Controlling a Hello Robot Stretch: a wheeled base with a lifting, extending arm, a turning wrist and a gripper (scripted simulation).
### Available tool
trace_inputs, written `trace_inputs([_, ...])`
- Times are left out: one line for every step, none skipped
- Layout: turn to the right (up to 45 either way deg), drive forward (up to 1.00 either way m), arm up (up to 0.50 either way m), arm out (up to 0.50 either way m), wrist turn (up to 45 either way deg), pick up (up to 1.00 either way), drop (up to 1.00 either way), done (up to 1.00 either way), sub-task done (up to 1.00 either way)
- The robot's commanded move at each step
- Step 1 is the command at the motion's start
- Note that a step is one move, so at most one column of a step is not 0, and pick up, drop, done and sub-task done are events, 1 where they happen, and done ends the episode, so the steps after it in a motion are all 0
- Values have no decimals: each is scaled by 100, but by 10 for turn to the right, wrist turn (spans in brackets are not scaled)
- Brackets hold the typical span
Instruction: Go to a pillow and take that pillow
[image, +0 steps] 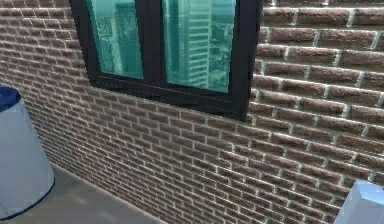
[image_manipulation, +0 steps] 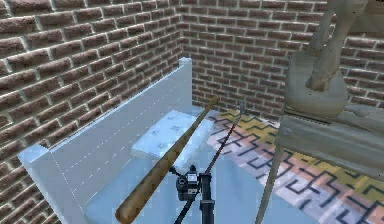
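- Pillow (image_manipulation: 168, 135) is lying on the bed (image_manipulation: 100, 150), centre of the arm side view, with a baseball bat (image_manipulation: 165, 165) slanting across it.
- Gripper (image_manipulation: 186, 186) is sitting lower centre; cannot tell the fingers' state or any load.

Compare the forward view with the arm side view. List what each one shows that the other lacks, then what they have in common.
Forward view's own: a dark-framed window looking out on tall buildings, and a pale round bin with a blue lid at the left edge.

Arm side view's own: a white bed with a light blue pillow, a wooden bat lying across it, and a statue on a stand at the right.

Shared: the brick wall. The white corner at the forward view's lower right may belong to the bed.
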Motion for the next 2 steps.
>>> trace_inputs([0, 0, 10, 0, 0, 0, 0, 0, 0])
trace_inputs([0, 0, 0, 0, 0, 0, 0, 100, 0])
